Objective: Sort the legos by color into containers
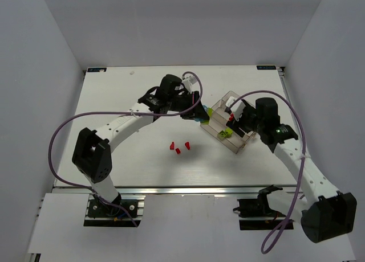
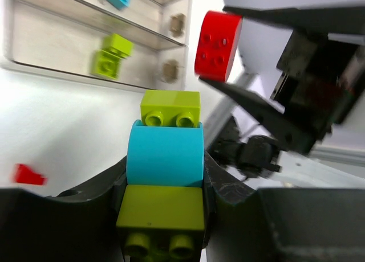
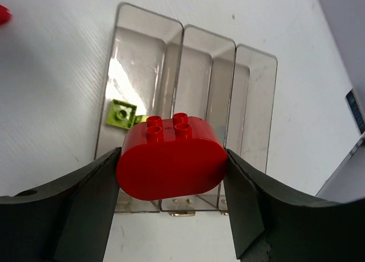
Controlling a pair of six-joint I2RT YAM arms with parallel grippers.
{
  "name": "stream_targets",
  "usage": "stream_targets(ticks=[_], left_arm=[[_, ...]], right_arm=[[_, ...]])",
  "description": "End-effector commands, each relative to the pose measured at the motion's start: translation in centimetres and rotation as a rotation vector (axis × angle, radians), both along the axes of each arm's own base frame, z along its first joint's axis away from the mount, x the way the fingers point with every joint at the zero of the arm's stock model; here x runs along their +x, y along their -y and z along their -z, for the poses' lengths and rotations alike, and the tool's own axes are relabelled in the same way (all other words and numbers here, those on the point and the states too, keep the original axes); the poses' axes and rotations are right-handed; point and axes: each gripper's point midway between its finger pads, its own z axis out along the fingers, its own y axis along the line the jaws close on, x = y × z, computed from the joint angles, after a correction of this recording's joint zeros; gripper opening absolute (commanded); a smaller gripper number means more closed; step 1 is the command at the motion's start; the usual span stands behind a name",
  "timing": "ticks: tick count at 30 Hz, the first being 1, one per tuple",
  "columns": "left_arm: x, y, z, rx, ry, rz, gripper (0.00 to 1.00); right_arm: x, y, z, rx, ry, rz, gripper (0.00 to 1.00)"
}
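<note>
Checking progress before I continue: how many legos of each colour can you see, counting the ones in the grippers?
red legos: 4
yellow-green legos: 4
cyan legos: 2
Total: 10

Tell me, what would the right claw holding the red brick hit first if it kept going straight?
Probably the clear tray, near its middle compartment, with the red brick in the right gripper touching first. The gap between them is hard to judge.
</note>
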Motion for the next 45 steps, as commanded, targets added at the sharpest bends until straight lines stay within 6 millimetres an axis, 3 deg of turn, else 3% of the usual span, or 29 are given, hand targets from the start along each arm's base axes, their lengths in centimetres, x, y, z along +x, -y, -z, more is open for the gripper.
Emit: stream_targets(ticks=[1, 7, 10, 13, 15, 21, 35, 41, 44, 45], left_arm=[[1.2, -2.3, -3.5, 0.040, 0.164, -0.043, 0.00], [2.1, -6.3, -1.9, 0.184, 0.245, -0.115, 0.00], [1.9, -7.4, -1.5, 0.222, 0.278, -0.125, 0.00], [1.5, -8.3, -1.6, 0.237, 0.311, -0.149, 0.00], [1.1, -8.8, -1.7, 0.231, 0.325, -0.157, 0.00], [0.6, -9.8, -1.1, 0.241, 0.342, -0.187, 0.00], [-0.2, -10.8, -1.0, 0.226, 0.355, -0.209, 0.00], [-0.5, -11.1, -1.4, 0.222, 0.365, -0.210, 0.00], [-0.6, -11.1, -1.6, 0.217, 0.369, -0.210, 0.00], [-0.6, -11.1, -1.7, 0.215, 0.369, -0.210, 0.00]], right_arm=[[2.9, 2.2, -0.7, -0.036, -0.024, 0.135, 0.00], [7.1, 4.2, -1.0, 0.097, -0.116, 0.422, 0.00], [8.8, 4.6, -0.4, 0.163, -0.209, 0.552, 0.00], [10.7, 6.5, 0.1, 0.204, -0.268, 0.784, 0.00], [10.9, 6.6, 1.6, 0.261, -0.367, 0.885, 0.00], [12.4, 7.6, 2.7, 0.423, -0.438, 1.099, 0.00], [13.6, 8.8, 7.1, 0.466, -0.577, 1.208, 0.00], [14.1, 9.3, 7.5, 0.474, -0.594, 1.209, 0.21], [14.2, 9.4, 7.8, 0.478, -0.606, 1.212, 0.41], [14.2, 9.4, 7.9, 0.475, -0.609, 1.209, 0.52]])
